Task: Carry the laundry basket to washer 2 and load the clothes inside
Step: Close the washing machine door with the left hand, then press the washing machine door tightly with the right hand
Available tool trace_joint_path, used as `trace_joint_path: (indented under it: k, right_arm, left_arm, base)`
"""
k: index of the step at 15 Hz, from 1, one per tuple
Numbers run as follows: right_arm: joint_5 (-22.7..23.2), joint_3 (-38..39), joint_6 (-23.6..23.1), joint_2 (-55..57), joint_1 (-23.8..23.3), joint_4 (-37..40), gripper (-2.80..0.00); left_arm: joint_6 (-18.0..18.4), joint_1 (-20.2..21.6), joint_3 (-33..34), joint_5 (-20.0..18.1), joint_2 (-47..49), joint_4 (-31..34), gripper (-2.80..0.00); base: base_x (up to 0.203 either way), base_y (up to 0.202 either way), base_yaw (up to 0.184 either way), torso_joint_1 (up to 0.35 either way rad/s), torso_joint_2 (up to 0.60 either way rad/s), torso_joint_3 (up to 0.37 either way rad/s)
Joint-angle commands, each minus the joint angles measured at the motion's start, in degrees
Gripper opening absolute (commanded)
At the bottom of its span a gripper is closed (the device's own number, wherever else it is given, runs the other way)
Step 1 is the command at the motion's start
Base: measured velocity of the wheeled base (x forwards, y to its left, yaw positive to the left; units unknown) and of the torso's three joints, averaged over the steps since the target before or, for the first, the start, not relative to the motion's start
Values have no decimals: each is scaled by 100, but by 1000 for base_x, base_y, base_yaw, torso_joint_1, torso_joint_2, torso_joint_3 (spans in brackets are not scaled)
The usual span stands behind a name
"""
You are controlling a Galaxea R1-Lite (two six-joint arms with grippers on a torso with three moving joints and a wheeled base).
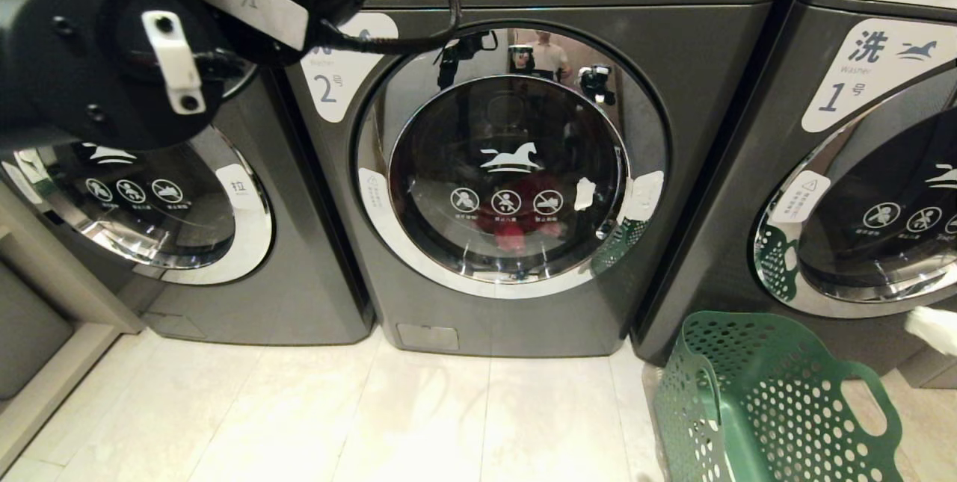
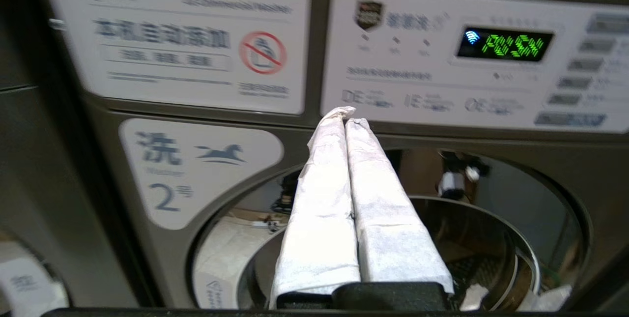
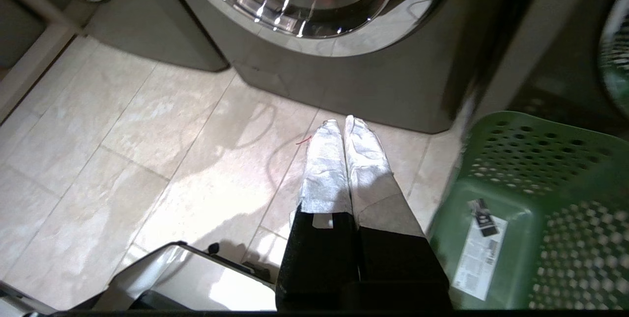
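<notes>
Washer 2, dark grey with a blue "2" on its white label, faces me with its chrome-ringed glass door closed. Of the clothes, a red garment shows behind the glass. The dark green laundry basket stands on the floor at the lower right; what shows of its inside is empty apart from a paper label. My left gripper is shut and empty, its white-wrapped fingers pointing at the lower edge of washer 2's control panel. My right gripper is shut and empty above the floor, beside the basket.
Washer 1 stands to the right, behind the basket. A third washer stands to the left, partly hidden by my left arm. Pale floor tiles lie before the machines. A low ledge runs along the left.
</notes>
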Motion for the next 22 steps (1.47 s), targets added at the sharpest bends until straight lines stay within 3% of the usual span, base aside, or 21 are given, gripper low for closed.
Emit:
trace_joint_path:
  k: [1,5,9,13,19,22]
  right_arm:
    - [236,-572,15,3088,129,-1119,-280]
    - [481,-1525,31,5466,304,-2902,-280]
    - [-42,-2564,-97,6777,412,-3812,-280]
    - [-379,-3370,-113,7286,423,-3967,-280]
    - [-1031,-4220,-122,7604,511,-4093,-280]
    - [-1206,-4734,-105,7988,508,-4101,-280]
  left_arm:
    - [7,-9,100,320,-516,0,-280]
    - [16,-9,119,384,-790,65,-280]
    - [8,0,128,366,-940,107,-280]
    - [8,0,183,375,-976,160,-280]
    - [-10,42,1414,392,-1645,129,-280]
    - [-19,44,1490,586,-1740,126,-280]
  base:
    - [0,0,0,0,0,0]
    - [0,0,0,0,0,0]
    - [0,0,0,0,0,0]
    - [0,0,0,0,0,0]
    - [0,0,0,0,0,0]
    - [0,0,0,0,0,0]
